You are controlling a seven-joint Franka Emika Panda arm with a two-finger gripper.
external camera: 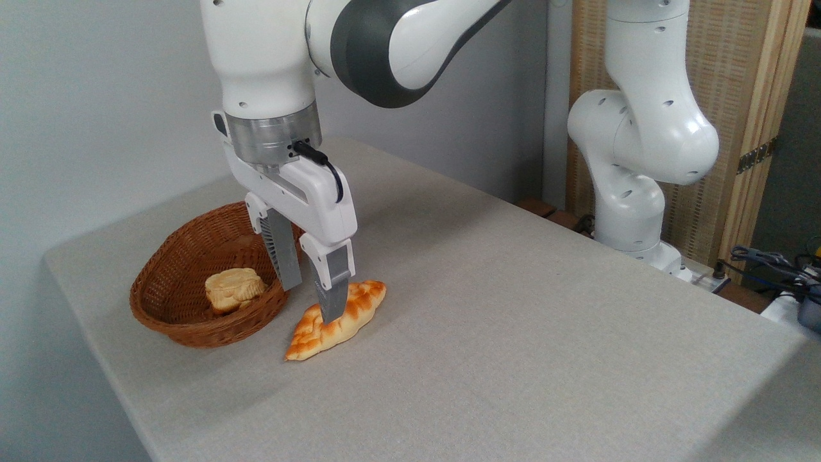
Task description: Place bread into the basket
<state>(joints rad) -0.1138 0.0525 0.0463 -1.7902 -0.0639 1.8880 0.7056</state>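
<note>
The bread [312, 335], a long golden-orange pastry with a browned lattice top, lies flat on the table just right of the basket [192, 335]. The basket is oval, reddish-brown wicker, near the table's left edge. My gripper [312, 300] points down over the bread's left half, open. Its right finger [333, 282] overlaps the middle of the bread in the picture. The left finger [283, 253] stands in front of the basket's right rim. The fingertips do not touch the table; I cannot tell whether they touch the bread.
A pale-yellow bun [234, 289] sits inside the basket. The table [513, 308] is covered in grey cloth and ends close to the left of the basket. The robot's white base [632, 192] stands at the back right, with cables [776, 263] beside it.
</note>
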